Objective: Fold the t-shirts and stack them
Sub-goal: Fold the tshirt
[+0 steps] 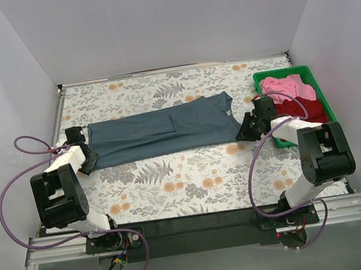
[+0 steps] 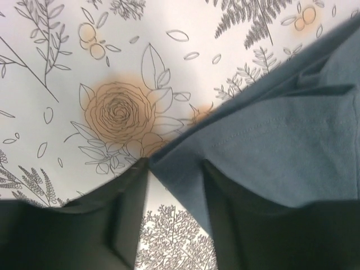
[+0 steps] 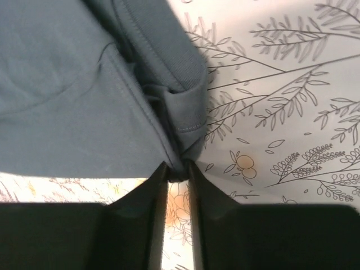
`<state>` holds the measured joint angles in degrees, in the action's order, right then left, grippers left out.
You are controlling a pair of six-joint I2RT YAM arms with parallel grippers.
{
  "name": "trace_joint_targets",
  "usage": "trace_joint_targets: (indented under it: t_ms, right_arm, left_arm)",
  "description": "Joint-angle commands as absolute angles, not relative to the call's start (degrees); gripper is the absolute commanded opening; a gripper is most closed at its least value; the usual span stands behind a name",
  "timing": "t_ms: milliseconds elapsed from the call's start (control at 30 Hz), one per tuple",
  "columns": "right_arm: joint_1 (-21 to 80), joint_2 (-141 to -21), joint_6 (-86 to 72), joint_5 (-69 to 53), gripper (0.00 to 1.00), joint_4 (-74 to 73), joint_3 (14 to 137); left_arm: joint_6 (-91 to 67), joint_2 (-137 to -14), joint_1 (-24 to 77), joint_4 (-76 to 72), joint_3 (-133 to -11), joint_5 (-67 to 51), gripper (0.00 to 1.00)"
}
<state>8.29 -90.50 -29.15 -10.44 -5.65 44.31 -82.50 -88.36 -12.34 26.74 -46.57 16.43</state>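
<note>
The slate blue-grey t-shirt (image 1: 167, 131) lies folded into a long band across the middle of the table. My left gripper (image 1: 88, 159) is at its left end. In the left wrist view the gripper (image 2: 174, 169) is open, with a corner of the shirt (image 2: 281, 140) lying between its fingers. My right gripper (image 1: 248, 129) is at the shirt's right end. In the right wrist view it (image 3: 177, 169) is shut on a bunched edge of the shirt (image 3: 67, 101). The pink t-shirt (image 1: 284, 86) and the dark red t-shirt (image 1: 306, 106) lie crumpled in the bin.
A green plastic bin (image 1: 285, 72) stands at the right side of the table, just behind my right arm. The table has a floral cloth (image 1: 173, 182). White walls close in the left, back and right sides.
</note>
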Motion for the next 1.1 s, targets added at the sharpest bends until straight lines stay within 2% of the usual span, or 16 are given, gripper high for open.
trace_joint_targets:
  t_ms: [0,33,100,133,200,400,633,767,800,833,900,933,967,1000,1033,1067]
  right_arm:
    - [7.1,-92.3,-28.5,-8.0,0.2,-4.2,43.3]
    - [6.9,-92.4,-28.3,-7.7,0.14,-4.4,43.5]
    - [6.4,-92.6,-27.4,-7.0,0.02,-4.4,44.0]
    - [6.2,-92.6,-27.2,-5.8,0.01,-4.7,44.3]
    - [5.5,-92.7,-26.3,-3.9,0.01,-5.8,45.3]
    - [3.1,-95.0,-22.1,-0.3,0.01,-9.2,50.9]
    - [3.1,-107.8,-14.1,5.7,0.01,-15.3,73.3]
    - [3.1,-113.5,-13.1,7.6,0.03,-17.7,84.2]
    - [3.1,-114.1,-12.8,7.9,0.08,-18.5,84.9]
    - [3.3,-114.0,-12.7,8.6,0.14,-19.0,85.3]
    - [3.5,-112.1,-12.7,7.7,0.28,-19.5,84.4]
    - [4.5,-111.1,-12.4,6.4,0.32,-19.5,83.6]
    - [5.2,-108.7,-12.3,6.2,0.39,-19.6,82.7]
    - [6.1,-107.4,-11.9,5.3,0.41,-19.5,80.6]
    - [8.2,-106.0,-11.8,4.4,0.41,-19.5,79.6]
    - [9.2,-103.7,-11.8,3.6,0.42,-19.5,78.7]
  left_arm:
    - [-83.2,-90.8,-12.7,27.2,-44.9,15.9,0.36]
    - [-83.4,-91.0,-12.6,27.3,-45.0,16.2,0.24]
    - [-83.4,-91.3,-12.7,28.0,-44.7,16.7,0.16]
    - [-83.7,-91.3,-12.7,28.6,-44.7,16.9,0.06]
    - [-84.4,-91.0,-12.7,30.0,-44.5,18.1,0.0]
    - [-87.4,-87.6,-12.7,32.3,-41.3,14.2,0.0]
    - [-95.1,-81.4,-12.6,31.6,-31.5,-2.1,0.0]
    - [-97.9,-73.1,-12.6,35.2,-28.4,-7.6,0.12]
    - [-98.4,-68.8,-12.4,36.2,-27.6,-9.2,0.15]
    - [-98.4,-66.1,-12.1,37.0,-27.4,-9.8,0.28]
    - [-98.4,-60.5,-11.1,40.6,-27.8,-10.3,0.39]
    - [-96.9,-60.0,-10.6,42.0,-30.0,-9.8,0.48]
    - [-96.2,-59.9,-9.9,43.8,-31.3,-8.8,0.52]
    - [-95.4,-59.7,-8.9,44.1,-32.3,-7.7,0.57]
    - [-93.7,-59.2,-8.7,44.1,-35.3,-6.9,0.67]
    - [-92.9,-59.2,-8.5,44.9,-37.1,-5.7,0.7]
